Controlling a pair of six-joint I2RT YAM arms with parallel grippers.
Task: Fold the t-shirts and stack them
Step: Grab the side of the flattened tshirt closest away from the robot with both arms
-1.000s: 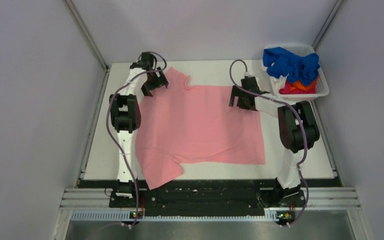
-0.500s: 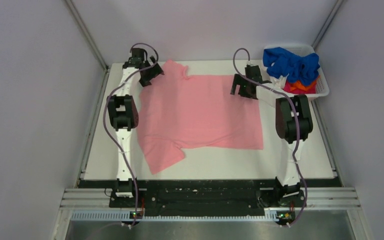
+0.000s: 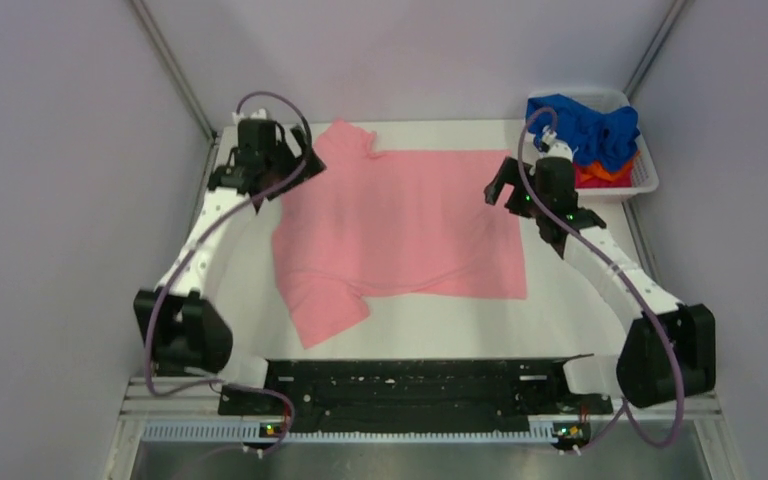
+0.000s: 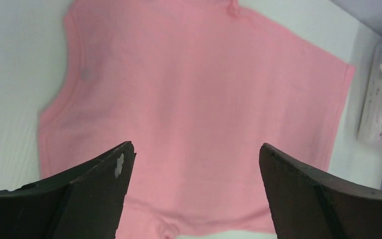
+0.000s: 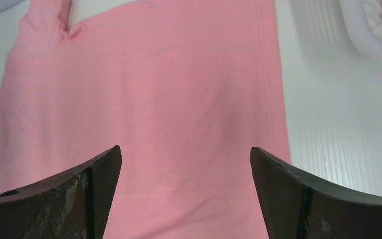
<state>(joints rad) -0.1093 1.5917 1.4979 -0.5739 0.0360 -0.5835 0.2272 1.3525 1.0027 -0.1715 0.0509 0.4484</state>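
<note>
A salmon-pink t-shirt [image 3: 400, 225] lies spread flat on the white table [image 3: 580, 300], one sleeve folded toward the near left and the other at the far left corner. My left gripper [image 3: 290, 178] hovers open over the shirt's far left edge, nothing between its fingers [image 4: 99, 189]. My right gripper [image 3: 505, 190] hangs open above the shirt's far right corner, also empty. Both wrist views look down on the pink cloth [image 4: 194, 99] [image 5: 154, 89] between wide-apart jaws. More t-shirts, royal blue [image 3: 580, 125] over orange and red [image 3: 600, 175], sit in the basket.
A white plastic basket [image 3: 643, 185] stands at the table's far right corner, close to my right arm; its wall shows in the left wrist view [image 4: 378, 104] and the right wrist view [image 5: 363, 35]. Grey walls enclose the table on three sides.
Both arms have swung outward, elbows dropping toward the near corners. The left gripper moved left, the right gripper right. The pink shirt lies slightly farther back than a second ago.
</note>
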